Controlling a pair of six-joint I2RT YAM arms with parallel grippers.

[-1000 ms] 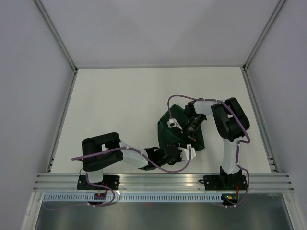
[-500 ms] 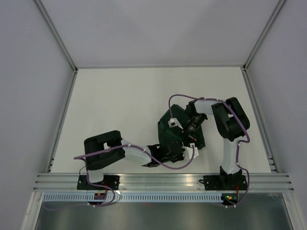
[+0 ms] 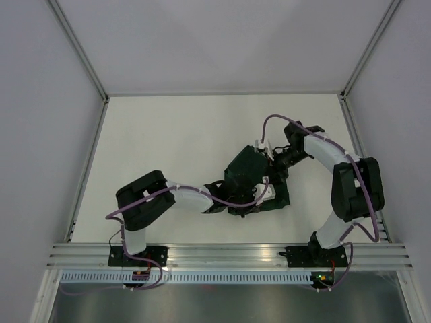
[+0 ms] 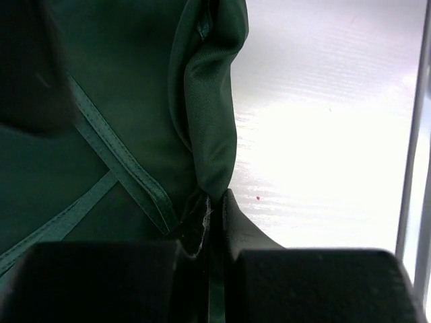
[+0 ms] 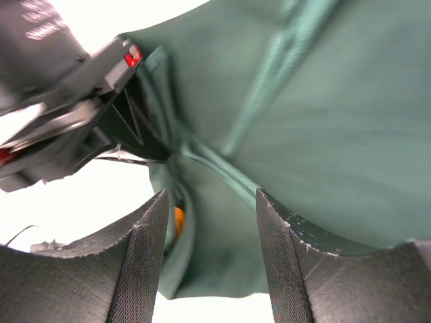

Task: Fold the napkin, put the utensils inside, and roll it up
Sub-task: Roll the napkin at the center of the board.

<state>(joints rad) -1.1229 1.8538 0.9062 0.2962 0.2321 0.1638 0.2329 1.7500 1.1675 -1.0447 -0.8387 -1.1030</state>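
Observation:
The dark green napkin (image 3: 250, 176) lies bunched in the middle of the table. My left gripper (image 3: 259, 202) is at its near edge, shut on a pinched fold of the napkin (image 4: 209, 134). At the cloth's far right side my right gripper (image 3: 273, 165) stands open. In the right wrist view its jaws stand wide to either side of a loose napkin fold (image 5: 222, 262) without pressing it. One orange sliver of the utensils (image 5: 178, 222) peeks from inside that fold, beside the left fingertip (image 5: 148, 242). The rest of the utensils are hidden in the cloth.
The left arm's wrist (image 5: 60, 128) sits close at the upper left of the right wrist view. A metal rail (image 3: 229, 254) runs along the table's near edge, and white walls (image 3: 222, 47) enclose the far and side edges.
My left gripper has closed on the napkin's near edge. My right gripper has opened, and its arm has swung out to the right.

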